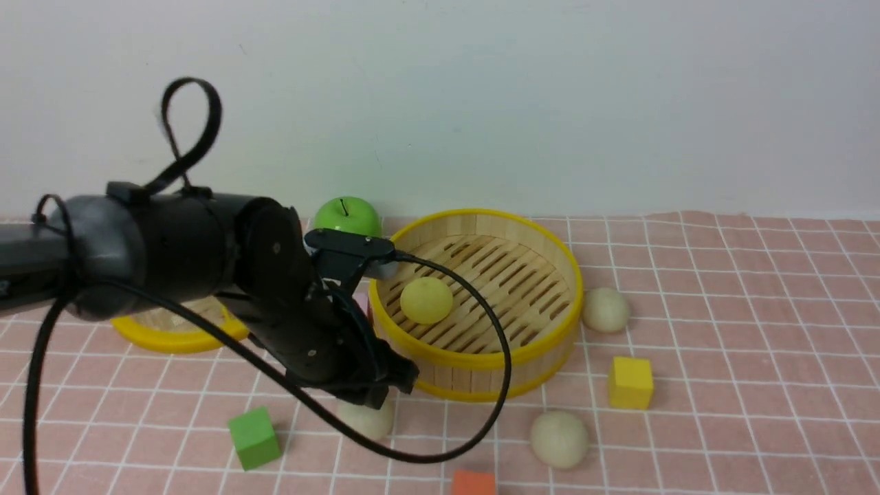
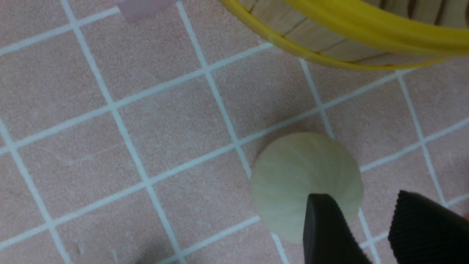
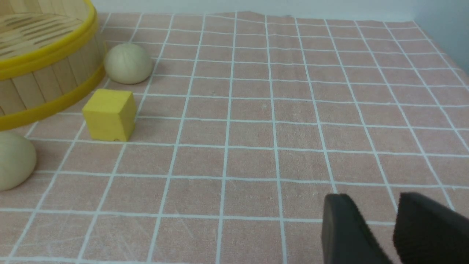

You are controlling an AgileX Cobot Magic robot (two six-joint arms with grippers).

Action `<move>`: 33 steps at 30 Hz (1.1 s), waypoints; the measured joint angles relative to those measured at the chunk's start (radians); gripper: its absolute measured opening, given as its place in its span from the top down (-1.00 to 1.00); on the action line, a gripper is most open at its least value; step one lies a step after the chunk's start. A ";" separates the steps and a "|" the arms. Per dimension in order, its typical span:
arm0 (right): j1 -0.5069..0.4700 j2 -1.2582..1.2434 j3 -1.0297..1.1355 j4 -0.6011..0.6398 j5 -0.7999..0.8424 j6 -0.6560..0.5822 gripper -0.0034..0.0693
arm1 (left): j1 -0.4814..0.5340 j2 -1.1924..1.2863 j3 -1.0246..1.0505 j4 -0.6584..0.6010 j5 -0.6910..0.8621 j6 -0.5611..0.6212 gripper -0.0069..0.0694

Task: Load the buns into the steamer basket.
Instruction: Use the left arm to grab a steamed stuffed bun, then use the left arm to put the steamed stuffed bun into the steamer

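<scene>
One yellow bun [image 1: 426, 300] in steamer basket [image 1: 481, 375]; L claw [image 2: 362, 196], R claw [image 3: 372, 196] ajar w/ nothing held.

In the front view the left arm [image 1: 206, 261] hides most of the woven lid [image 1: 165, 340], the top of the near-left bun [image 1: 368, 421] and nearly all of a pink thing [image 1: 361, 301] beside the steamer basket [image 1: 474, 377]. The orange cube [image 1: 474, 483] is cut by the near edge. The left wrist view blurs and crops the steamer basket; the right wrist view crops the near-right bun [image 3: 13, 161].
</scene>
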 joint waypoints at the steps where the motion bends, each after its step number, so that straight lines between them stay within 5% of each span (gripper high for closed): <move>1: 0.000 0.000 0.000 0.000 0.000 0.000 0.25 | 0.000 0.016 0.000 0.009 -0.011 0.000 0.08; 9: 0.000 0.000 0.000 0.001 0.000 0.000 0.25 | 0.000 0.066 0.000 0.053 -0.036 0.000 0.13; 16: 0.000 0.000 0.000 0.000 0.000 0.000 0.25 | 0.000 0.066 -0.002 0.056 -0.036 0.004 0.81; 23: 0.000 0.000 0.000 0.000 0.000 0.000 0.25 | -0.027 -0.028 -0.036 0.059 0.059 0.033 0.83; 33: 0.000 0.000 0.000 0.000 0.000 0.000 0.25 | -0.127 -0.037 -0.229 -0.041 -0.036 0.155 0.83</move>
